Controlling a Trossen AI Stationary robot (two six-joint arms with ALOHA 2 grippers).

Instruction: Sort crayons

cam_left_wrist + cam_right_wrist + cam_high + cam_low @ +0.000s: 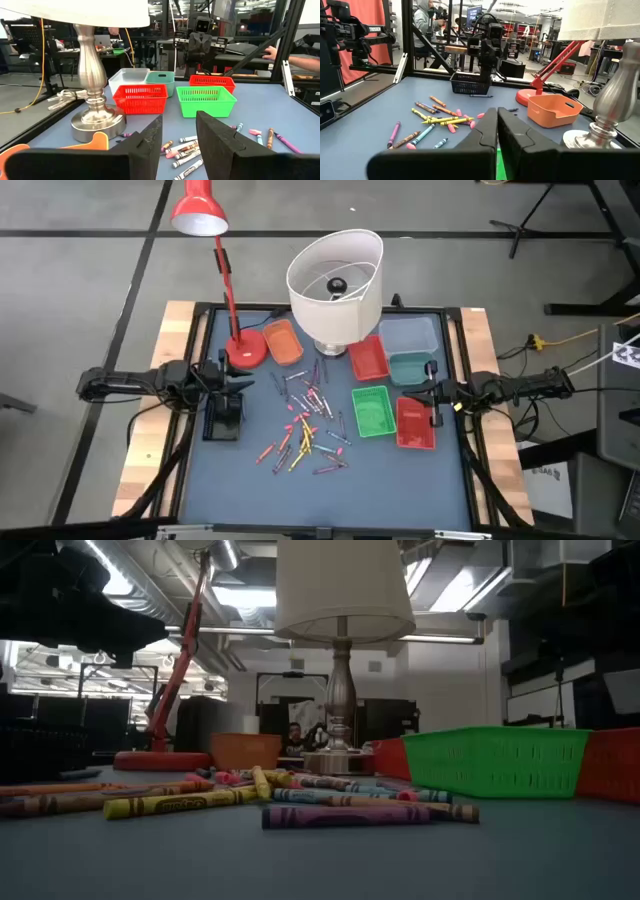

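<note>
Lying loose beside the green tray (372, 412): crayons (305, 425).

Mixed-colour wax crayons (305, 425) scattered mid-desk (400, 490); rectangular plastic trays (373, 411) to their right, white-shaded metal lamp (335, 280) behind.

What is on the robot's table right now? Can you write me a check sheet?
Surface: blue table, wooden side edges.
Job's things: crayons scattered loose mid-table, none in a tray.
Clutter: white-shade lamp, red desk lamp, orange tray, two red trays, green tray, teal tray, clear tray, black basket.
Grippers: left gripper open, empty; right gripper shut, empty.
Cables: yellow cable on floor.
Surroundings: person beyond table.
</note>
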